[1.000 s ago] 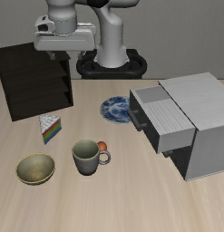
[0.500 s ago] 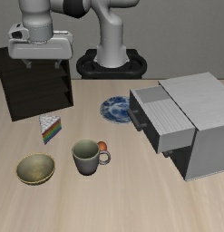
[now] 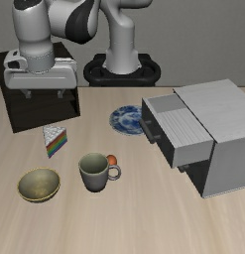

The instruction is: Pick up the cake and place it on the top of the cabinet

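Plainly the cake (image 3: 56, 141) sits on the worktop (image 3: 139, 223) just before the dark cabinet (image 3: 20, 111), below the claw (image 3: 42, 92) and slightly toward the exterior view's right. The claw hangs before that cabinet's top, fingers apart and empty. Nothing blocks the drop; the bowl (image 3: 39, 185), mug (image 3: 94, 171), plate (image 3: 126, 119) and grey open-drawered cabinet (image 3: 225, 124) stand clear.

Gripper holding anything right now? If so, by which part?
Nothing is held. The gripper is open up by the dark shelf unit, and the cake sits on the table, apart from it.
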